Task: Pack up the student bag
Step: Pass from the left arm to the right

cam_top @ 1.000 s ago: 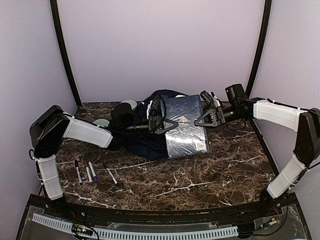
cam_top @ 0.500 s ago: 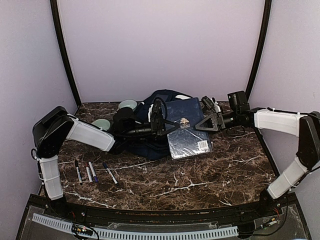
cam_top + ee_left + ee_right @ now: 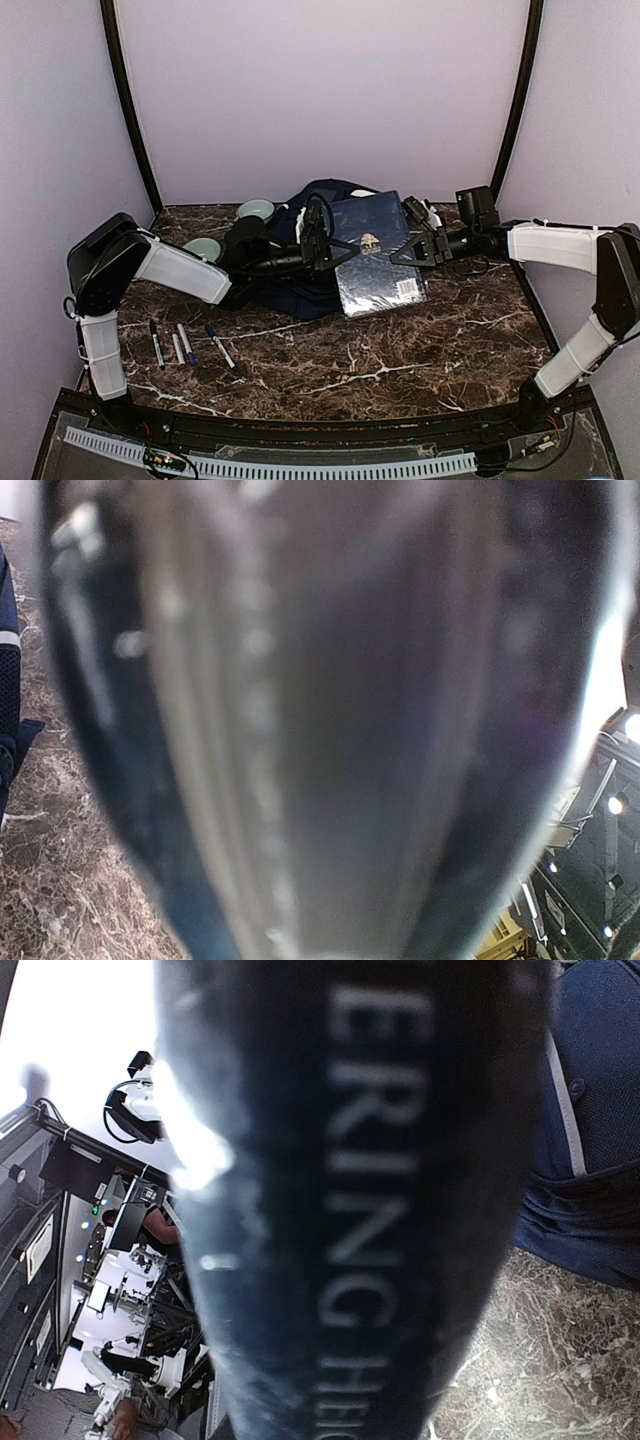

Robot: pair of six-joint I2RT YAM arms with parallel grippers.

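A dark blue hardcover book (image 3: 375, 270) is held tilted over the navy student bag (image 3: 285, 295), which lies crumpled at the back middle of the table. My left gripper (image 3: 338, 250) is shut on the book's left edge and my right gripper (image 3: 408, 247) on its right edge. The left wrist view is filled by the blurred page edge of the book (image 3: 330, 720). The right wrist view is filled by the book's lettered spine (image 3: 370, 1210), with the bag's blue fabric and white stripe (image 3: 595, 1090) beside it. My fingers are hidden in both wrist views.
Two pale green bowls (image 3: 255, 208) (image 3: 203, 247) sit behind my left arm beside the bag. Several pens (image 3: 172, 344) lie on the marble table (image 3: 400, 370) at the front left. Dark frame posts stand at the back corners.
The book has shifted slightly right and down between the grippers. My right gripper dropped a little, and my left arm shifted enough to uncover more of the far bowl.
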